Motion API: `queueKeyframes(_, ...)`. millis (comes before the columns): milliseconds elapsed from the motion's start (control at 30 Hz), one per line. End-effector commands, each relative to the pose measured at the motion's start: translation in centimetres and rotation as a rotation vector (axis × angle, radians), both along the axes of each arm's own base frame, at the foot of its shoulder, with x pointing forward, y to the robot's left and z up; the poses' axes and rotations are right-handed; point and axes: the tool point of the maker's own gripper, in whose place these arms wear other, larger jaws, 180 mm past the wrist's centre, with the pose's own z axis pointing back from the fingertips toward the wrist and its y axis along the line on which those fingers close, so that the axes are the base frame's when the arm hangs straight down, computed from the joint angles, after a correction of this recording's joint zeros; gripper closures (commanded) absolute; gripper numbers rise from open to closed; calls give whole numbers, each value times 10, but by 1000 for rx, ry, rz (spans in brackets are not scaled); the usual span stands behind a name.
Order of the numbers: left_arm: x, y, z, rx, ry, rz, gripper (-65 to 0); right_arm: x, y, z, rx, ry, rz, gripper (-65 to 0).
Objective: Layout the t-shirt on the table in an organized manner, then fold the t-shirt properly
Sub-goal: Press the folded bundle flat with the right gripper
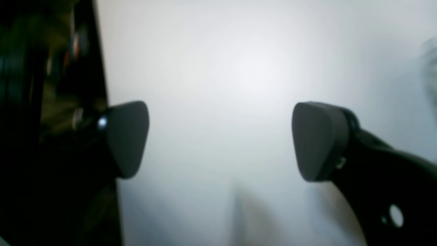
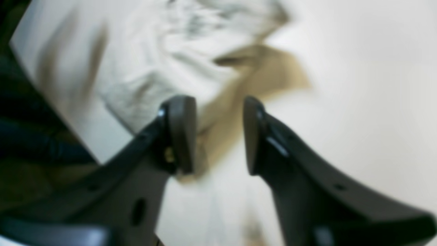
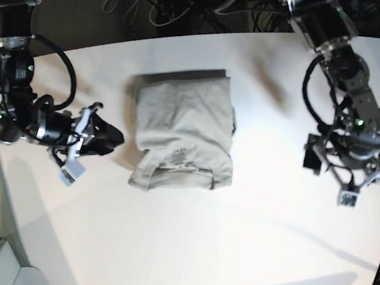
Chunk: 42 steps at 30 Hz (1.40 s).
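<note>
The t-shirt (image 3: 184,135) lies folded into a compact, roughly rectangular bundle near the middle of the white counter (image 3: 208,249), a little toward its far edge. The neck end faces the near side, where a small printed label shows on the fabric, and the bottom corners of the bundle splay out slightly; the surface is wrinkled. In the right wrist view the t-shirt (image 2: 164,61) appears as blurred pale cloth beyond the fingertips, with a brownish shadow beside it.

The right tool (image 3: 108,137) hovers just beside the t-shirt's edge on the base view's left side, apart from the cloth. In its own camera the right tool (image 2: 219,135) has a narrow gap between its pads, with nothing pinched between them.

The left tool (image 3: 361,182) is well apart from the t-shirt, on the opposite side, near the counter's edge. In its wrist view the left tool (image 1: 220,140) is spread wide, with only bare counter (image 1: 239,68) between the pads.

No containers are in view.
</note>
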Motion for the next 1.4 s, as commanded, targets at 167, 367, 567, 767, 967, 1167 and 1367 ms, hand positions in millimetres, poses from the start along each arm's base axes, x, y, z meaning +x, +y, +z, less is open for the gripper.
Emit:
queueKeyframes(167, -79, 69, -7, 67, 32, 185, -650, 18, 28, 14, 67, -46, 54, -62)
queueKeyframes(367, -145, 109, -16, 106, 103, 331, -650, 12, 53, -5, 88, 17, 122, -33)
queueKeyframes(567, -178, 126, -24, 124, 158, 394, -650, -9, 66, -48, 160, 120, 117, -33)
queueKeyframes(767, -182, 128, -25, 106, 150, 425, -650, -25, 59, -89, 167, 217, 88, -33)
queueKeyframes(967, -181, 127, -26, 103, 151, 420, -650, -25, 58, -66, 155, 142, 126, -33)
queueKeyframes(1167, -181, 127, -26, 105, 150, 420, -650, -27, 97, -9, 149, -8, 270, -33)
queueKeyframes(1367, -184, 123, -31, 91, 161, 421, -650, -19, 142, -5, 215, 14, 319, -34)
